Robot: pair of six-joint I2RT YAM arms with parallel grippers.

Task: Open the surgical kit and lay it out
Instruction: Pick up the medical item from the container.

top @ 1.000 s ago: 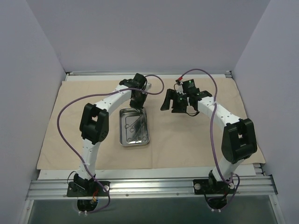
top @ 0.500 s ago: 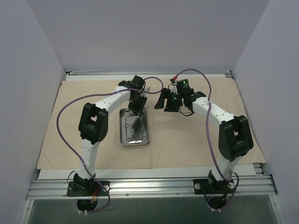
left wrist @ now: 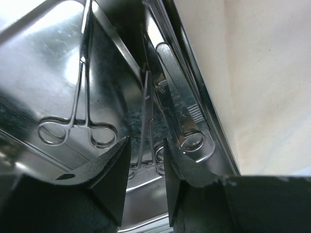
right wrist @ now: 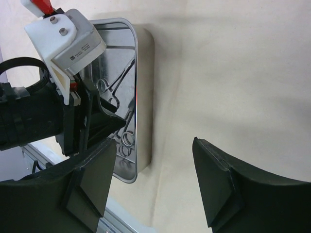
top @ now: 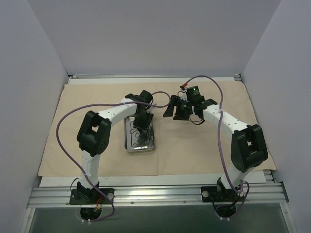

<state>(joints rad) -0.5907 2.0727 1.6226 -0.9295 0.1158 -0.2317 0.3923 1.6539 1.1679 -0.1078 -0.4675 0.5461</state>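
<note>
From above, we see the left claw (top: 142, 122) reaching down into the steel tray (top: 130, 141), which sits left of centre on the cloth wrap (top: 204, 145) spread flat over the tabletop. The right claw (top: 174, 109) hangs just right of the tray's far end, over bare cloth. Open cloth runs to the right and near edges.

From the left wrist, we find the claw partly spread. Its fingers (left wrist: 109, 170) flank a thin forceps (left wrist: 146, 107) without pinching it. A ring-handled pair (left wrist: 82, 68) lies to the left. A broader instrument (left wrist: 177, 104) lies against the tray's right wall, so there is little room on that side.

From the right wrist, we see the right claw spread wide and holding nothing, with bare cloth beneath it. The tray's long edge lies just beside its left finger (right wrist: 92, 182).
</note>
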